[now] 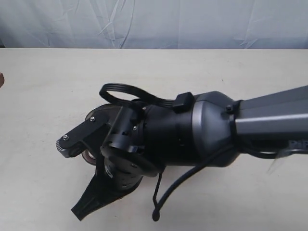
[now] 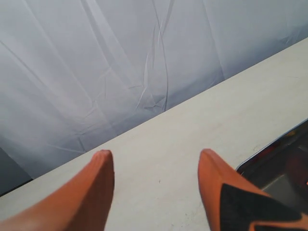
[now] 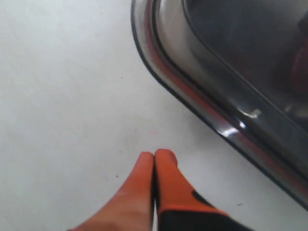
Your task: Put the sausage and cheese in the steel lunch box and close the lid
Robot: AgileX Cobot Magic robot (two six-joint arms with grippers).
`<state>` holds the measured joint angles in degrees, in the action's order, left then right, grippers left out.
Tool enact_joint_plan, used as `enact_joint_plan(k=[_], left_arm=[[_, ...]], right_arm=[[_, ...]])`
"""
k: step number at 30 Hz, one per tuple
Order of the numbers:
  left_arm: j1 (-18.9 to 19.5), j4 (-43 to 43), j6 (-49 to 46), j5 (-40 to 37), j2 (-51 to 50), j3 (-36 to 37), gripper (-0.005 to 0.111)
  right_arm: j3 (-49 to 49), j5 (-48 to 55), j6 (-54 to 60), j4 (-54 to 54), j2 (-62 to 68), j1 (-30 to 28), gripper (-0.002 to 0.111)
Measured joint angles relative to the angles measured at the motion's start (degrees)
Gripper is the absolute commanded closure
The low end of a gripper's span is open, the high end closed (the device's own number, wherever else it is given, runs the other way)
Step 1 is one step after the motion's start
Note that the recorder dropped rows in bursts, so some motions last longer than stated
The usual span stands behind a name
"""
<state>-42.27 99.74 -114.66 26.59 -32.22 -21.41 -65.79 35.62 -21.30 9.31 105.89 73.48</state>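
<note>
Right gripper: smooth orange jaws pressed together, holding nothing, over pale matte table. Just beyond, the steel lunch box: glossy, dark reflective, rounded corner, red-orange seam. Left gripper: jaws wide apart, bare tabletop ahead up to creased white backdrop.

The steel lunch box stands on the table, just beside the right pincer, not touching.

My fingers are orange with black patches. The steel lunch box is smoky dark, red-orange at its rim; the table cream.
</note>
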Motion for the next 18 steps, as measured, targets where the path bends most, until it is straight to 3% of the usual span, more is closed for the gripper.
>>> enact_joint_plan(k=[18], left_arm=[[0.0, 0.0, 0.0, 0.0, 0.0, 0.0, 0.056]], right_arm=[[0.0, -2.62, -1.36, 1.01, 2.66, -4.25, 0.109]])
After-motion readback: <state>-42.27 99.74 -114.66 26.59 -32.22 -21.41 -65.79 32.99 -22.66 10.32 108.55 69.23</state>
